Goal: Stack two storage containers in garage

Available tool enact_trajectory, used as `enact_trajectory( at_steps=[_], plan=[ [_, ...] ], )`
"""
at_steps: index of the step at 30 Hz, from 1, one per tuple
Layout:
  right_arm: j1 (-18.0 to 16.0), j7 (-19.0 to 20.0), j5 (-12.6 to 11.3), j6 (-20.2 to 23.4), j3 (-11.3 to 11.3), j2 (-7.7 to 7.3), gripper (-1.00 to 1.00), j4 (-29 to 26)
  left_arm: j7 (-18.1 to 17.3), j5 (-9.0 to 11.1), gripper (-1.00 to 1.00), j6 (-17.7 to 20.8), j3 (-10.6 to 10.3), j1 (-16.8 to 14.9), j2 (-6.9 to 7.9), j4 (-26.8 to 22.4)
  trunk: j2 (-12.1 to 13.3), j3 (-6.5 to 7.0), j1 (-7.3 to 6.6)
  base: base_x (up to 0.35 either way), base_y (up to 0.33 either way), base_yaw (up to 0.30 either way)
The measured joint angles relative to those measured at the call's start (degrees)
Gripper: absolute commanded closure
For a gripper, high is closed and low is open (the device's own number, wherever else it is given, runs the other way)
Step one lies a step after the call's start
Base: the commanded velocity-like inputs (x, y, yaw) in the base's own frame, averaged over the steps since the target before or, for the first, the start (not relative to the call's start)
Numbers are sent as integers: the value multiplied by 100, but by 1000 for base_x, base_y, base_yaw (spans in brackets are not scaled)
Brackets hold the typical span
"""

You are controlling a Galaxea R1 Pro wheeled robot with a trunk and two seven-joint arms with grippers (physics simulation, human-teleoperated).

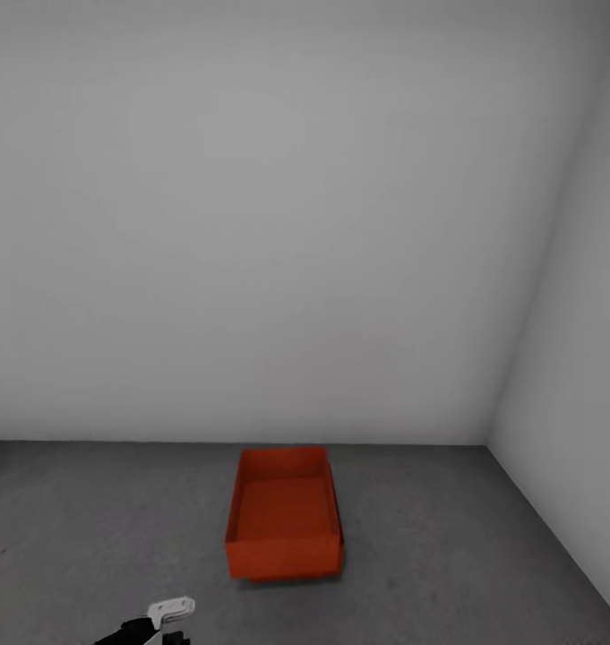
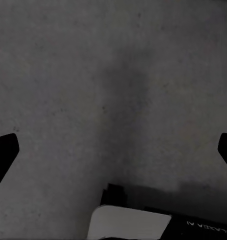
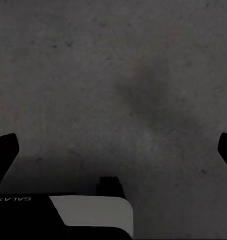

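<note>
An orange-red open-top storage container (image 1: 284,515) rests on the dark grey concrete floor (image 1: 98,520) of the garage, close to the plain back wall (image 1: 251,224). I can see its inside, with nothing in it. Whether it is one bin or two nested ones I cannot tell. A white and black part of my left arm (image 1: 166,618) pokes in at the head view's lower edge, nearer to me than the container and to its left. In the left wrist view my left gripper (image 2: 113,150) is open over bare concrete. My right gripper (image 3: 113,150) is likewise open and holds nothing.
A side wall (image 1: 573,403) meets the back wall in a corner to the right of the container. Grey floor stretches to the container's left and in front of it. Parts of the robot's body (image 2: 128,222) lie under both wrists.
</note>
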Motion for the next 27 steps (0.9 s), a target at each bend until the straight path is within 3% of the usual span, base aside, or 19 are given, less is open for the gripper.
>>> enact_trajectory(
  at_steps=[9, 14, 20, 27],
  plan=[
    [230, 31, 159, -247, 9, 11, -100, 42, -17, 4, -100, -419, 6, 448, 23, 7, 0, 56, 0, 0, 0, -68],
    [238, 29, 150, -281, 5, 0, -100, 60, 3, 12, -100, -750, 6, 551, 197, 8, 0, 58, 0, 0, 0, -3],
    [242, 23, 135, -273, 6, 6, -100, 66, 4, 10, -100, -782, 7, 613, 212, 8, 0, 58, 0, 0, 0, 0],
    [325, 30, 154, -265, 6, 10, -100, 67, -7, 15, -100, -1089, 8, 1007, 203, 8, 0, 57, 0, 0, 0, 0]
  ],
)
